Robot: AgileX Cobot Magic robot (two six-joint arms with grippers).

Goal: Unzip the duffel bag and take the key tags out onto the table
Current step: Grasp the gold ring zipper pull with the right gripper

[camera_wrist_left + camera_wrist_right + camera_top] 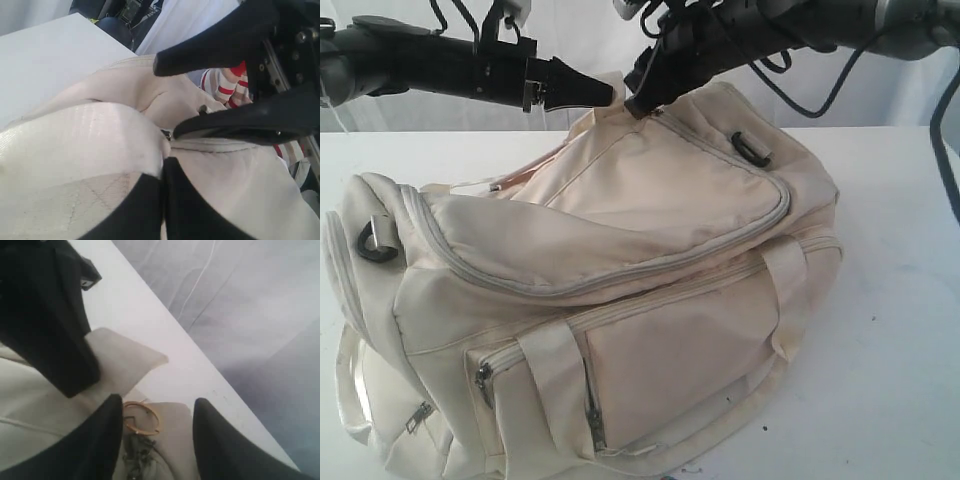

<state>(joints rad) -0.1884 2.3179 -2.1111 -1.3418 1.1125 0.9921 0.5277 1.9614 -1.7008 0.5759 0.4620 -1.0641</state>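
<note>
Left pincer (165, 172) is clenched on a fabric tab (131, 360) at the top edge of the duffel bag (650, 200). Right pincer (157, 402) stands released, jaws either side of a gold zip-pull ring (142, 417). The bag lies zipped on the white worktop (890, 350)

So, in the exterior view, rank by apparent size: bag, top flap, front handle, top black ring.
bag
top flap
front handle
top black ring
The ring sits farther back, so its true size is unsure.
</note>
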